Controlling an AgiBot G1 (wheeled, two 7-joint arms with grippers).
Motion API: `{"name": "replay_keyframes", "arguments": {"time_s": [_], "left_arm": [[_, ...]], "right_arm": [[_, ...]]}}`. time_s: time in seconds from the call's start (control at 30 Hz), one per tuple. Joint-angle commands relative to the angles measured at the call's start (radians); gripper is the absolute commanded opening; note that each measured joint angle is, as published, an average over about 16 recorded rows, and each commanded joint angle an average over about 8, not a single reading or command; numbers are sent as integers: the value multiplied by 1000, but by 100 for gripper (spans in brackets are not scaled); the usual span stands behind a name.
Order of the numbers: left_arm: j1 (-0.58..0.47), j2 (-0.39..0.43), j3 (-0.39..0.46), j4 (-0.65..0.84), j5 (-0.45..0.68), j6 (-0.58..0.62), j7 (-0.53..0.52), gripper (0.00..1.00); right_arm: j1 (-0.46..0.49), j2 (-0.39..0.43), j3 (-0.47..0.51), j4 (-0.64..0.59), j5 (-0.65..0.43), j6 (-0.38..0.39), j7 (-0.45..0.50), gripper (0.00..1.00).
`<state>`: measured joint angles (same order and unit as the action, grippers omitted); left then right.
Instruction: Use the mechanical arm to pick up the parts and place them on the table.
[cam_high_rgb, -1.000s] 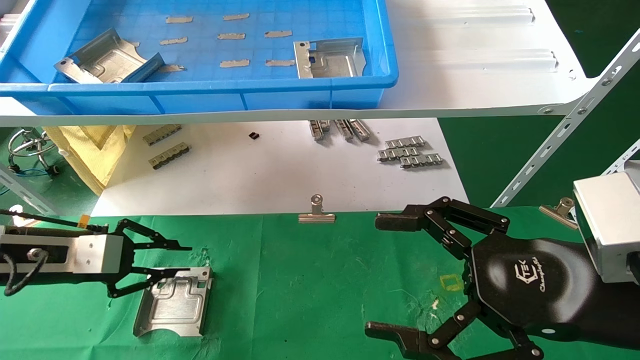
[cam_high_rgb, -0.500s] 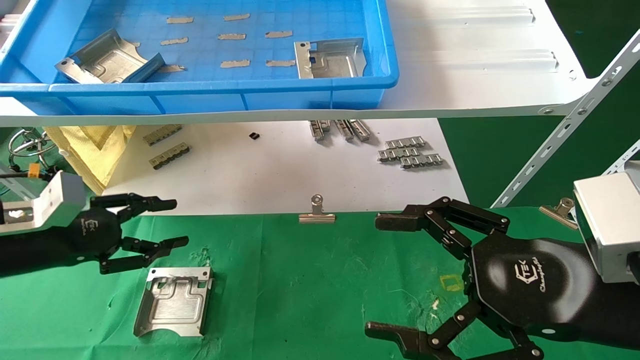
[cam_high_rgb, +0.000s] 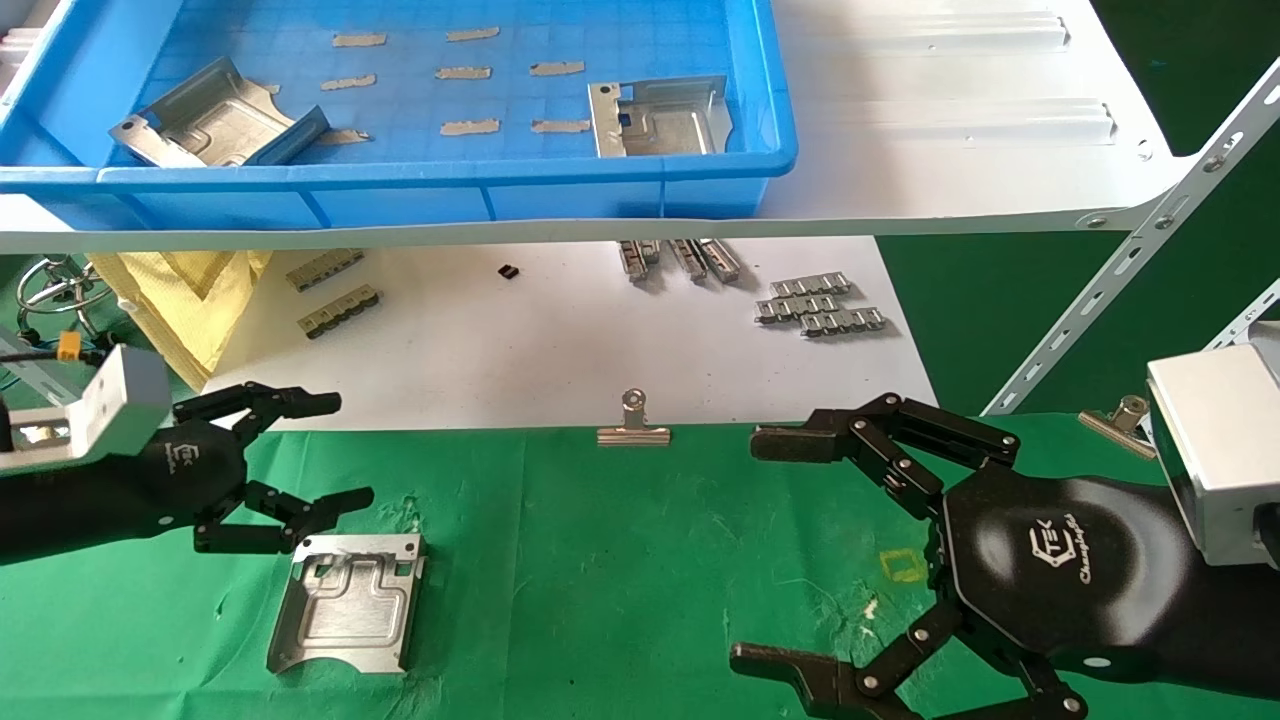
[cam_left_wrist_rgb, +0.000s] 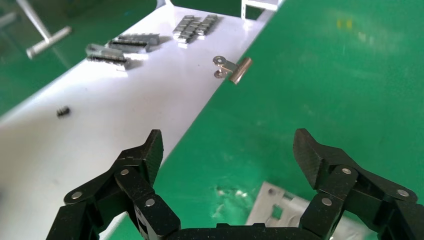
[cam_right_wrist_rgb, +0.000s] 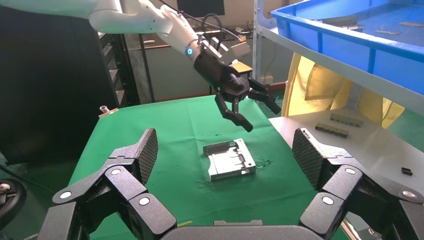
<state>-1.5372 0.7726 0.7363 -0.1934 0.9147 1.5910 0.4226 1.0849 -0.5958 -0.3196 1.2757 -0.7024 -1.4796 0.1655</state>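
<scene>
On the green table, head view, one part is seen lying flat nr the left edge, flange side toward the far edge. Left pincer is held just above the part's far end, fingers spread apart, nothing clamped. Right pincer is parked nr the right edge, fingers wide apart, empty. Two more parts are left in the blue tray on the white shelf board. A binder clip is fixed at the table's far edge, mid-way along.

Left wrist view: fingers are shown spread; a corner of the part is seen between and below them, w/ the clip at the cloth edge beyond.

Right wrist view: own fingers are spread in the foreground. Farther off, the part is seen flat on the cloth, w/ the left pincer hanging open above it, not touching.
</scene>
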Motion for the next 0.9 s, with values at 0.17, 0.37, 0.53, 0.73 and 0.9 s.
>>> {"name": "replay_keyframes", "arguments": {"time_s": [0.17, 0.37, 0.53, 0.73, 0.9], "left_arm": [[33, -12, -33, -81, -12, -7, -43, 100], [81, -29, -81, -195, -31, -17, -107, 100], [122, -43, -121, -290, -47, -25, -160, 100], [170, -60, -168, -403, -67, -35, -224, 100], [210, -73, -207, -496, -83, -43, -276, 100]], "right_arm": [[0, 0, 0, 0, 0, 0, 0, 100], [0, 0, 0, 0, 0, 0, 0, 100], [0, 0, -1, 0, 0, 0, 0, 100], [0, 0, -1, 0, 0, 0, 0, 100], [0, 0, -1, 0, 0, 0, 0, 100]]}}
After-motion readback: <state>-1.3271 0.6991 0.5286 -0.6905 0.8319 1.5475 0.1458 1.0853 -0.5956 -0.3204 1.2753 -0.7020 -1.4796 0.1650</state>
